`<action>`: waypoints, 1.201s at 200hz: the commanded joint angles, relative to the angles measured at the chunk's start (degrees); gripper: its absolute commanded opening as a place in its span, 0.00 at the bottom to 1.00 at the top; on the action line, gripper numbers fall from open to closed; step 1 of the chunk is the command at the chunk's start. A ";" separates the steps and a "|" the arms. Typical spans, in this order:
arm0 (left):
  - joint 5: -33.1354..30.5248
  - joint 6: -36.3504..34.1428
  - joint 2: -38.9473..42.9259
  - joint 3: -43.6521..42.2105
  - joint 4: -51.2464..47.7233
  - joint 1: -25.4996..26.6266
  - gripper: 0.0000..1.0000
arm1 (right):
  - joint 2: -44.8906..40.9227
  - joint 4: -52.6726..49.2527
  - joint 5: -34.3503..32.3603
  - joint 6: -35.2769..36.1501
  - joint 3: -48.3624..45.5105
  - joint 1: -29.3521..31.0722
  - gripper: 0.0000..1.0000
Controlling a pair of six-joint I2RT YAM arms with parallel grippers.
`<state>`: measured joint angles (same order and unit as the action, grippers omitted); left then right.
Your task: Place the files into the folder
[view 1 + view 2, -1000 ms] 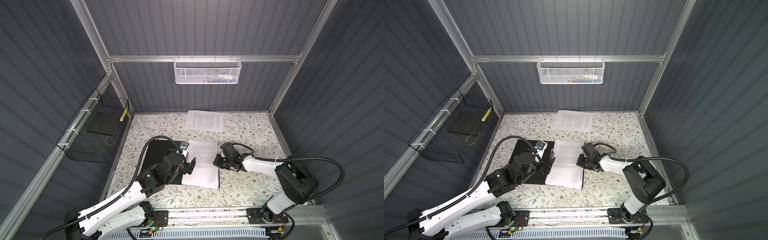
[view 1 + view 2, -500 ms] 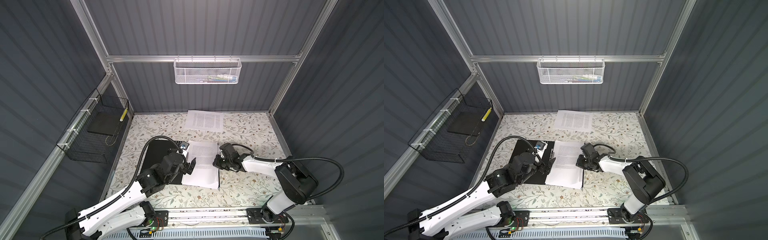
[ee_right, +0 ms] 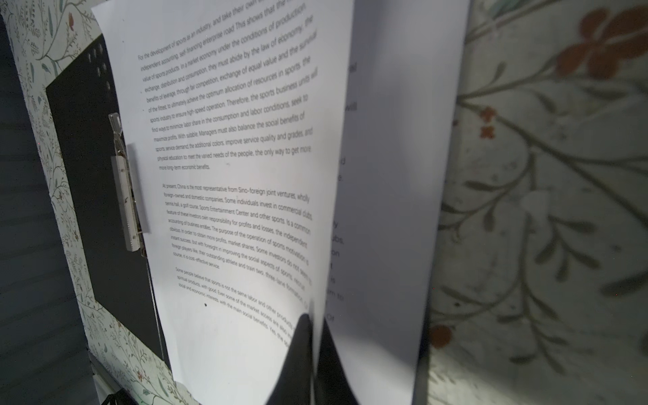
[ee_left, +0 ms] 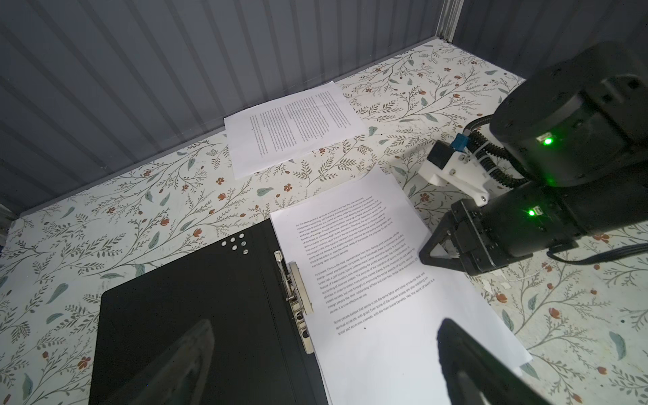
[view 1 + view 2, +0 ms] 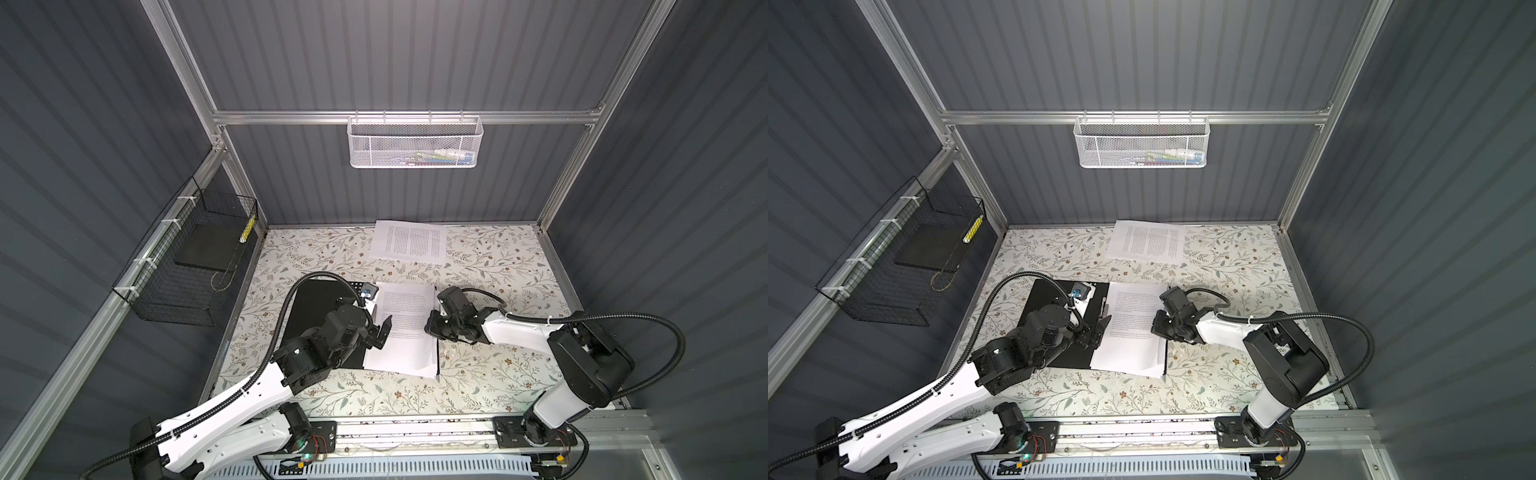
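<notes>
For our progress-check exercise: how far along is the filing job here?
Done: folder lies open, a stack on its right half. In hand: the right hand pinches an edge of the top sheet. Left: the back sheet lies loose on the table, and the folder is not closed.

Arm links (image 5: pixel 232 399) white-shelled; joint housings (image 5: pixel 590 365) black, cylindrical. Behind left gripper (image 5: pixel 382 332): black corrugated conduit (image 5: pixel 291 299), looped, zip-tied to white link. Same type behind right gripper (image 4: pixel 426 254). Black triangular fingers (image 4: pixel 438 261) w/ hollow centre; behind them green LEDs (image 4: pixel 547 141) on black motor bodies, white cam bracket (image 4: pixel 445 175) w/ screws, blue connector (image 4: pixel 459 143).
</notes>
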<state>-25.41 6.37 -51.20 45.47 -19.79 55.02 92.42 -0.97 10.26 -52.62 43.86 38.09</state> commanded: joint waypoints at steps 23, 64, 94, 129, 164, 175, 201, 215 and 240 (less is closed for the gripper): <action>1.09 -0.64 0.12 0.52 -0.15 -0.34 1.00 | -1.33 -3.11 -1.55 0.42 0.89 0.42 0.26; 1.27 -0.57 0.31 0.57 -0.11 -0.36 1.00 | -4.24 -13.40 -7.48 2.93 2.93 0.47 0.49; 1.85 -0.40 0.55 0.62 -0.16 -0.35 1.00 | -4.65 -19.20 -10.03 7.43 5.44 -2.43 0.66; 7.97 -0.96 0.42 0.91 -0.16 -0.36 1.00 | -2.37 -16.82 -6.33 10.73 8.60 -6.73 0.72; 9.07 -1.14 0.36 0.93 -0.17 -0.33 1.00 | 4.26 -13.83 -2.16 12.27 13.58 -10.26 0.72; 8.95 -1.27 0.40 0.81 -0.25 -0.35 1.00 | 6.52 -13.23 -1.29 12.45 15.26 -10.94 0.72; 8.79 -1.50 0.39 0.88 -0.22 -0.34 1.00 | 10.65 -12.16 0.75 11.69 18.08 -12.37 0.72; 8.70 -1.56 0.40 0.88 -0.25 -0.33 1.00 | 12.13 -11.85 0.97 11.65 19.41 -12.47 0.72; 8.41 -1.66 0.35 0.93 -0.20 -0.29 1.00 | 14.16 -11.86 2.08 11.49 21.58 -12.48 0.71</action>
<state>-17.65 5.96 -51.13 45.47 -19.79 55.02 105.25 -13.30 10.35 -41.52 62.81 25.54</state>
